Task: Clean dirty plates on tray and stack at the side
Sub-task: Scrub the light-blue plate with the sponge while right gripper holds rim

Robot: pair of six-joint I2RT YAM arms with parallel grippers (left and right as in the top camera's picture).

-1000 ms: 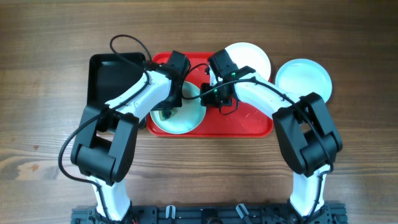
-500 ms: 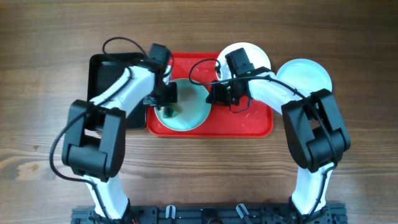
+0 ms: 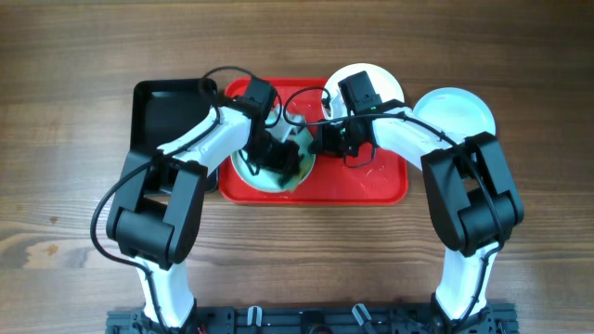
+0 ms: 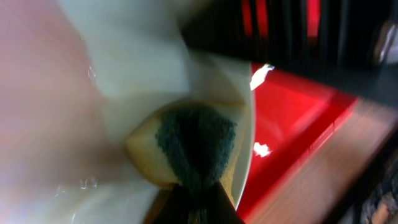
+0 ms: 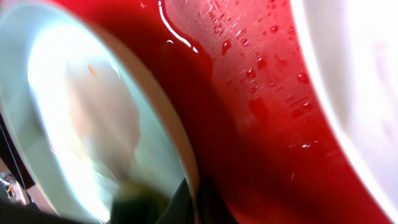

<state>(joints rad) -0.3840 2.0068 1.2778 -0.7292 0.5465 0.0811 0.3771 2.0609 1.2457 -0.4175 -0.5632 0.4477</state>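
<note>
Swung back toward the tray's middle since half a second ago, with the left gripper (image 3: 278,156) now over the right part of the pale mint plate (image 3: 299,169) instead of its left part, and with hardly any shift at the right gripper (image 3: 323,139). Clamped tight with the left on a yellow sponge (image 4: 194,144), dark green scouring face toward the gripper and yellow face pressed against the plate's inner surface in the left wrist view. Pinched shut with the right on the plate's right rim, holding it apparently tipped up over the near-left part of the red tray (image 3: 371,181). Judged mid-scrub, probably on the last dirty plate, with a white plate (image 3: 376,82) at the tray's far right corner and another mint plate (image 3: 455,116) out on the table (image 3: 74,74) to the right, both looking clean. To scrub well: keep the rim grip firm enough to stop any pivoting. Sweep the sponge in overlapping strokes from centre out to the edge. Press no harder than the pinch allows. Keep the lower edge inside the tray for drips, some already beaded on the red floor in the right wrist view. Cannot tell through the blur whether any sauce remains.
</note>
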